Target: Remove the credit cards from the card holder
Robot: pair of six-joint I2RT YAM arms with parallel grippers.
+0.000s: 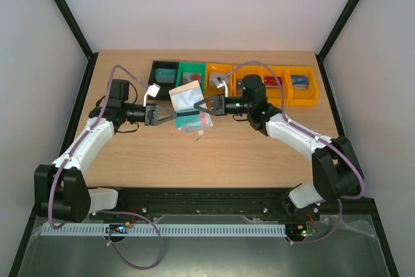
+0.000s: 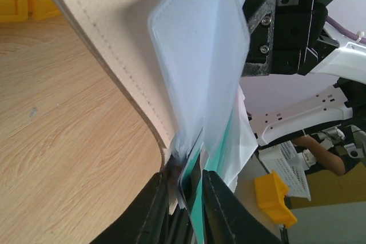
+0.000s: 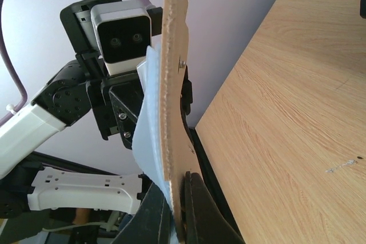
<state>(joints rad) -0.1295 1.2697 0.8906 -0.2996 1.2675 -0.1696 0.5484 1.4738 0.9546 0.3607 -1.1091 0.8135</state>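
Observation:
The card holder (image 1: 185,97) hangs in the air between both grippers, above the middle of the table. Its cream cover (image 2: 114,38) curves over pale blue see-through sleeves (image 2: 200,55). My right gripper (image 1: 196,104) (image 3: 180,184) is shut on the cover's edge and one sleeve. From the other side, my left gripper (image 1: 174,115) (image 2: 183,175) has its jaws a little apart. Loose sleeve edges and a teal credit card (image 2: 198,212) lie between those jaws, with dark gaps around them. A teal card (image 1: 192,121) and a red-marked card (image 1: 205,121) show in the lower sleeves.
A row of bins stands at the back of the table: black (image 1: 163,71), green (image 1: 191,72), orange (image 1: 218,76) and three more orange ones (image 1: 272,82) (image 1: 303,86). A red card (image 1: 272,81) and a blue card (image 1: 299,81) lie in the right-hand bins.

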